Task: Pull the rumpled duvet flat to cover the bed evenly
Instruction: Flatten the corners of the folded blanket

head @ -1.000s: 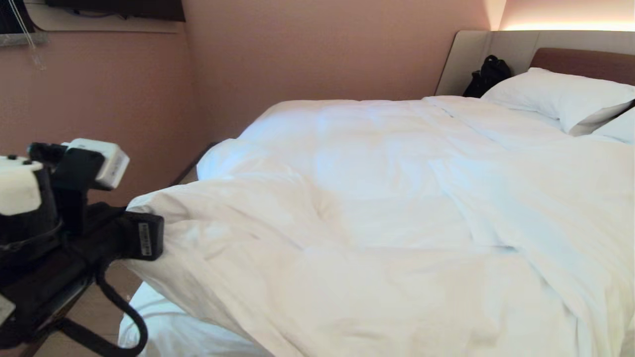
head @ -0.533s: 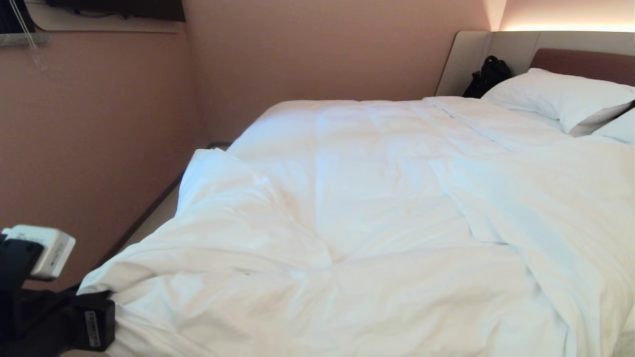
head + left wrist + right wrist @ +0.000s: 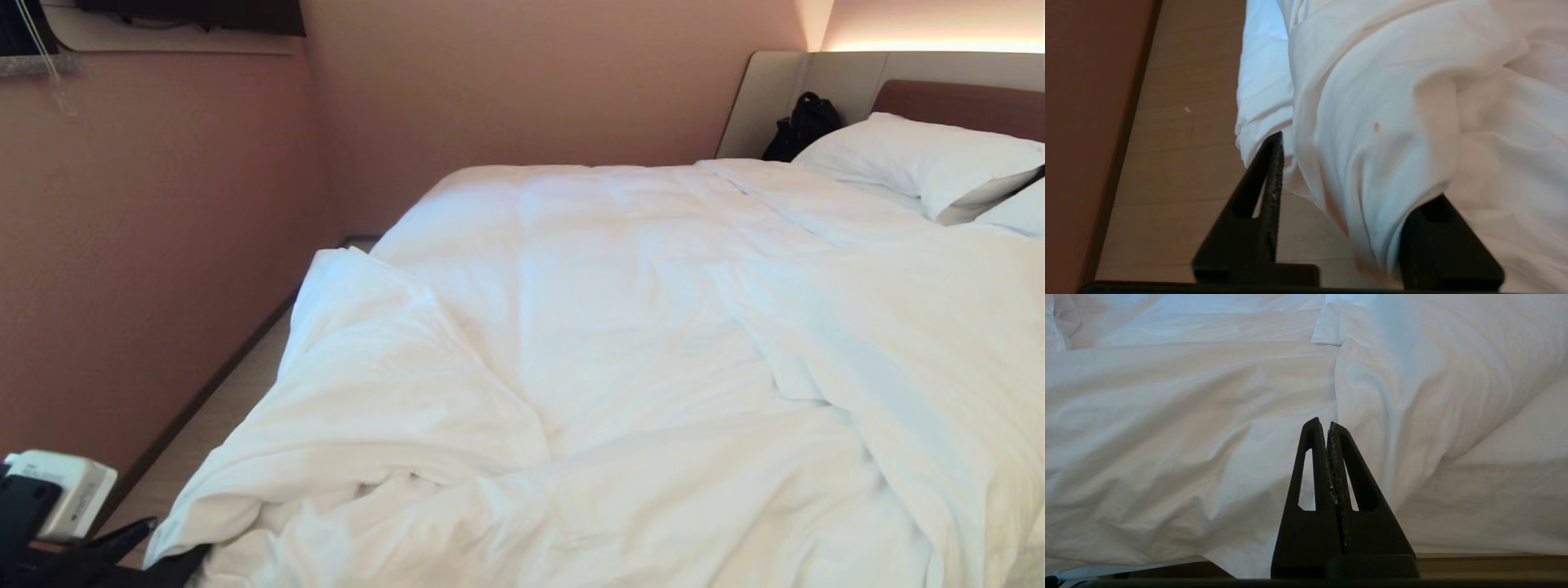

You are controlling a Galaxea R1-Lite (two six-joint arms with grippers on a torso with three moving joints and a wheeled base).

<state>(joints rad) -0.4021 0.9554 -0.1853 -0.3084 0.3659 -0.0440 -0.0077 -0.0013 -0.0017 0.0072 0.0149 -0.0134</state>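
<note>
Two black fingers of the left gripper (image 3: 1345, 212) stand parted, a fold of the puffy white duvet (image 3: 1384, 134) lying loose between them, let go at the bed (image 3: 269, 359) corner. Right gripper (image 3: 1328, 426) hangs clenched, empty, before the duvet.

duvet (image 3: 653, 343): matt white cloth, puffy, softly creased | pillow (image 3: 914, 159): smooth white cloth | floor (image 3: 1184, 163): pale wood planks, slight sheen | left gripper (image 3: 1347, 228): matt black plastic, rough scuffed pads | headboard (image 3: 963, 102): brown padded, smooth
</note>
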